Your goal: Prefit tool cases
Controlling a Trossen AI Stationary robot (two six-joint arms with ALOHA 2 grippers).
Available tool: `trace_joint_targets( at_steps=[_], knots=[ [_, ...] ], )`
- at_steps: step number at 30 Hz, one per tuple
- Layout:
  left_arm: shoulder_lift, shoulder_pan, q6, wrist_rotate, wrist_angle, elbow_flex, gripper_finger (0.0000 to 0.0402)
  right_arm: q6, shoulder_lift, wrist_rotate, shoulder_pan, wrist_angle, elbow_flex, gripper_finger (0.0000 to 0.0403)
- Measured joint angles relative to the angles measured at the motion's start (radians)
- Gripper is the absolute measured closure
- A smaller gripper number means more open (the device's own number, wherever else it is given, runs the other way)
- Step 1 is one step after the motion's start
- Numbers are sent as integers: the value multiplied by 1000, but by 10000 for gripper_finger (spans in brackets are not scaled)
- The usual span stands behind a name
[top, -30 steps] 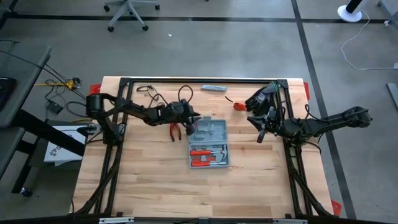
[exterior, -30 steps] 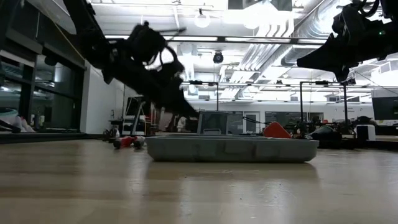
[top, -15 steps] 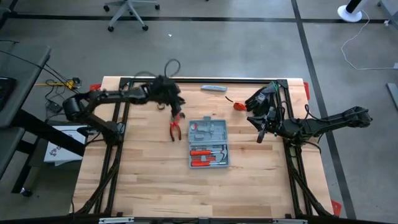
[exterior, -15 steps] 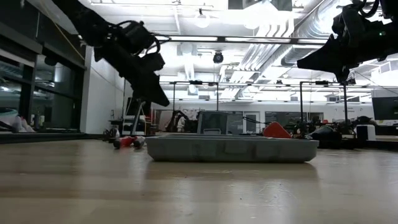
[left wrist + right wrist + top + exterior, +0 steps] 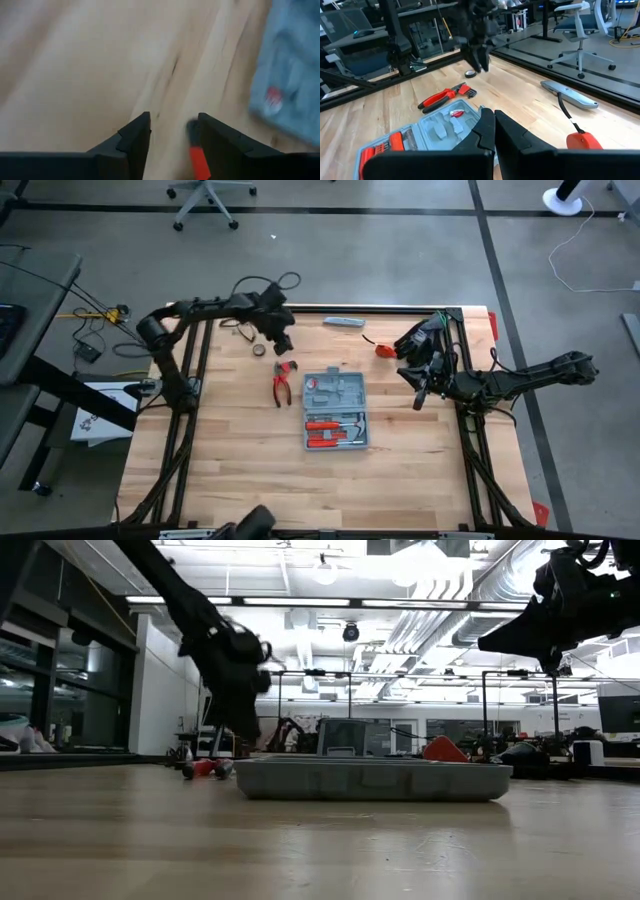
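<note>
Wooden table [image 5: 240, 470]: open tool case [image 5: 335, 410], apparently untouched.

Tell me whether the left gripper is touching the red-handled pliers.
Apart. In the high view the left gripper hangs over bare wood beyond the pliers, with table showing between them; its fingers are open and hold nothing.

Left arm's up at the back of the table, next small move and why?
Probably lower the left pincer toward the red-handled pliers just in front of it. Its fingers stand apart and hold nothing, the open tool case still shows empty slots, and the red pliers lie outside it. The right pincer waits shut.
</note>
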Motion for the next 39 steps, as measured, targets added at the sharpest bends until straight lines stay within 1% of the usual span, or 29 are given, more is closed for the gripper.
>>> trace_joint_targets(
  at_steps=[2, 6, 9, 12, 15, 23, 25, 28, 30, 37, 39],
  knots=[
    [60, 2, 46, -2, -77, 47, 232, 0, 0, -2, 0, 0, 0, 403],
    [143, 19, 83, -3, -186, 160, 217, 0, 0, -3, 0, 0, 0, 403],
    [180, 30, 97, -9, -264, 222, 210, 1, 0, -3, 0, -11, 0, 403],
    [195, 39, 120, -39, -339, 265, 208, 23, 0, -3, 0, -31, 0, 403],
    [200, 45, 142, -77, -389, 273, 208, 29, 0, -4, 0, -52, 0, 403],
    [200, 46, 141, -56, -403, 273, 208, 27, 0, -3, 0, -56, 0, 403],
    [200, 43, 138, -42, -409, 273, 208, 27, 0, -3, 0, -56, 0, 403],
    [212, 38, 125, 25, -417, 273, 208, 27, 0, -3, 0, -56, 0, 403],
    [227, 37, 125, 36, -431, 273, 208, 27, 0, -3, 0, -56, 0, 403],
    [264, 30, 124, -1, -477, 272, 208, 27, 0, -3, 0, -57, 0, 403],
    [266, 30, 124, 2, -477, 272, 208, 27, 0, -3, 0, -58, 1, 403]
  ],
)
